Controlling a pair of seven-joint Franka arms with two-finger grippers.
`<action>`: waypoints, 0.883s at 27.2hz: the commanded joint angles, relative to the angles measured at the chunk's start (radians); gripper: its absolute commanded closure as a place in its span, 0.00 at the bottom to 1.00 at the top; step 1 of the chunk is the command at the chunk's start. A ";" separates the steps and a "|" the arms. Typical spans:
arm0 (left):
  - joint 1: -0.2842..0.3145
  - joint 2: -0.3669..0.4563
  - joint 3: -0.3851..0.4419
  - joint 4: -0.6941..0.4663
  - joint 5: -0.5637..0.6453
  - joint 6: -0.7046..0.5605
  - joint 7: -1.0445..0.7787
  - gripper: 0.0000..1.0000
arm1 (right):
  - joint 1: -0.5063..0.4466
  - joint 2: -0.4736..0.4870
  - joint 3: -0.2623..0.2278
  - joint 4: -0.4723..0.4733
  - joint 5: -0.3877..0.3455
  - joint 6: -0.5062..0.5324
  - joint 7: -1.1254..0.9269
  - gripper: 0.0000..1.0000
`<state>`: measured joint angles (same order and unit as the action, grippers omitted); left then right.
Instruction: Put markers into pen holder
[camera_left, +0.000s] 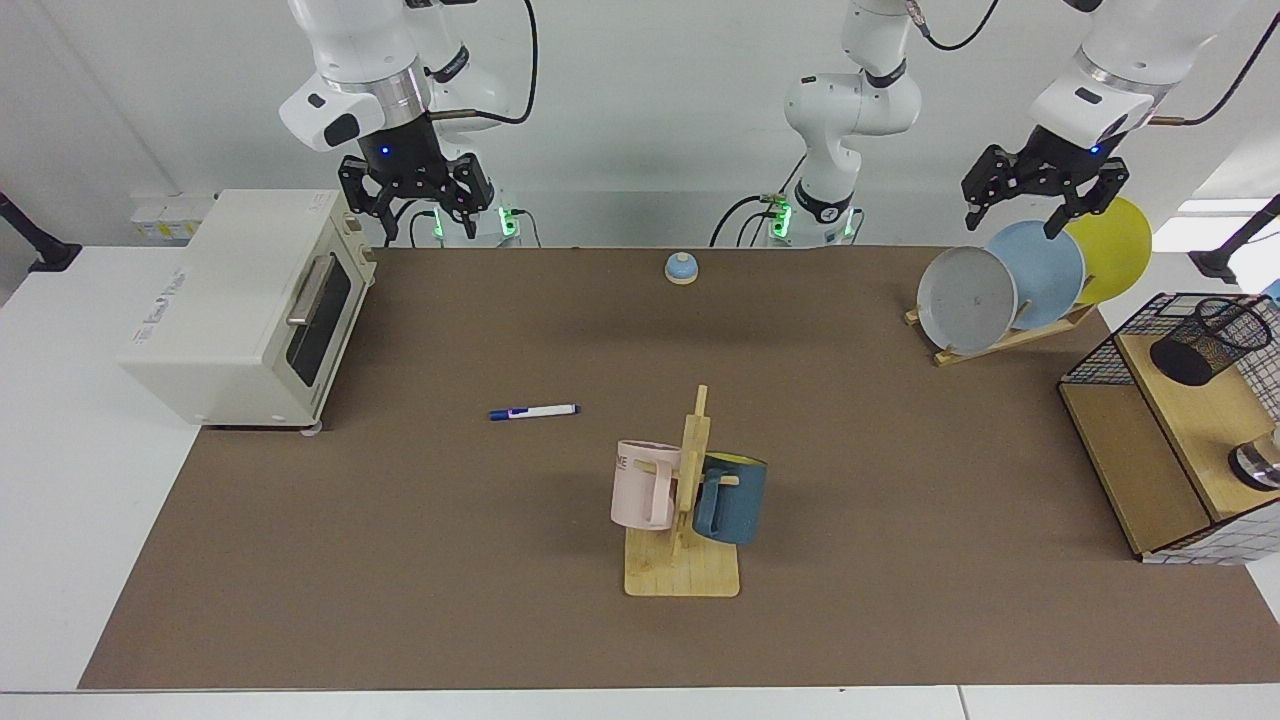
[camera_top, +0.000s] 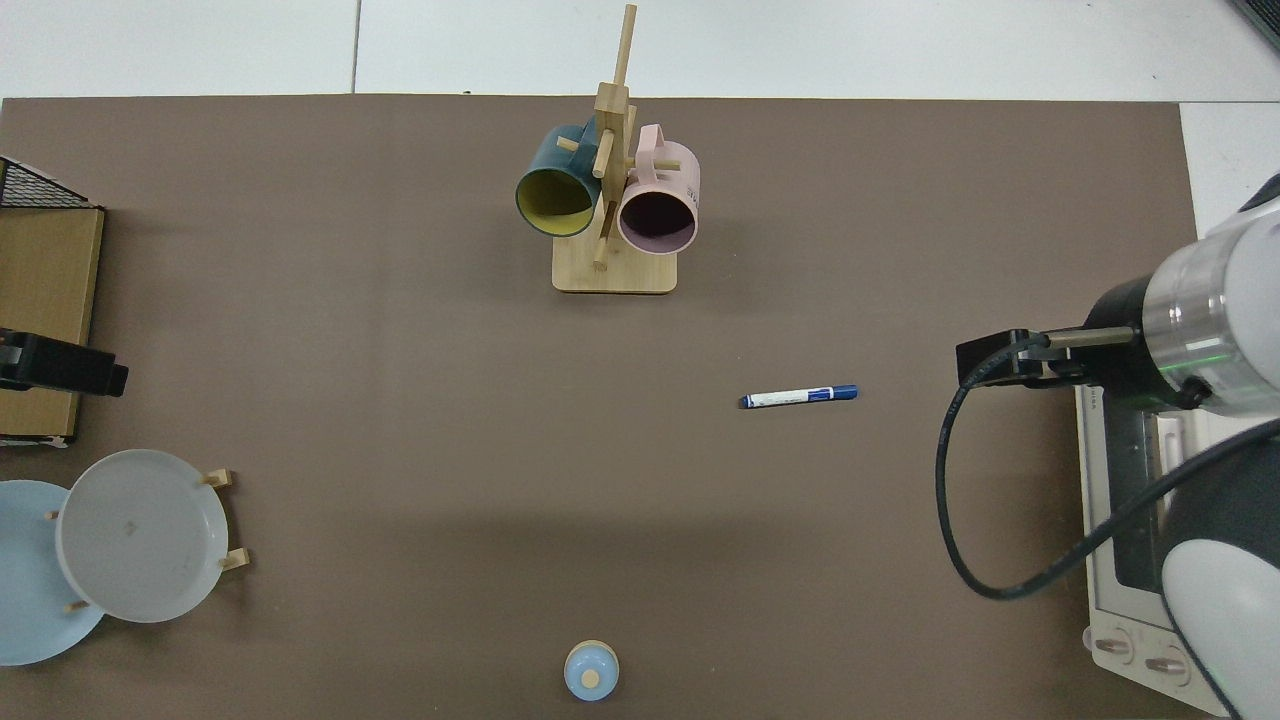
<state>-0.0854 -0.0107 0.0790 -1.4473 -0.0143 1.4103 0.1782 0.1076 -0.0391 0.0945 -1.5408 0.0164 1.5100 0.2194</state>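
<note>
Brown matting (camera_left: 400, 560) covered the worktable, and on it we found the task not yet begun: the marker (camera_left: 534, 411) lay flat on open mat between the white toaster oven (camera_left: 250, 310) and the wooden mug rack (camera_left: 683, 520), touching neither, its blue cap pointing toward the oven in the facing view. Seen from above, the marker (camera_top: 798, 396) again lay alone, well apart from everything else. We located the pen holder (camera_left: 1208, 340) at the far edge of the table, standing on the wooden shelf (camera_left: 1190, 420) inside a wire basket frame, well apart from the marker; it appeared empty, though we could not be sure through the mesh at that angle. Both the pick-up and the drop therefore remained to be done. The right gripper (camera_left: 415, 200) hung above the back edge of the table near the oven, fingers spread and carrying nothing. The left gripper (camera_left: 1040, 195) hovered over the plate rack (camera_left: 1000, 335), its fingers likewise apart and empty, just above the upright grey, blue and yellow plates. Among the other containers, the pink mug (camera_left: 645, 485) and the blue mug (camera_left: 732, 498) hung on the rack pegs, and from above both looked empty. A small blue bell (camera_left: 681, 267) sat near the back of the mat.
</note>
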 joint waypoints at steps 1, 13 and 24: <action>0.006 -0.009 0.001 0.005 -0.003 -0.024 -0.008 0.00 | -0.035 0.001 0.008 0.005 0.017 -0.008 -0.028 0.00; 0.006 -0.011 0.002 0.005 -0.004 -0.030 -0.008 0.00 | -0.055 0.001 0.007 0.004 0.016 -0.007 -0.028 0.00; 0.006 -0.011 0.004 0.005 -0.003 -0.036 -0.006 0.00 | -0.032 -0.007 0.019 0.001 0.017 -0.020 -0.029 0.00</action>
<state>-0.0851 -0.0136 0.0845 -1.4473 -0.0143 1.3962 0.1779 0.0737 -0.0391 0.1002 -1.5409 0.0178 1.5093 0.2194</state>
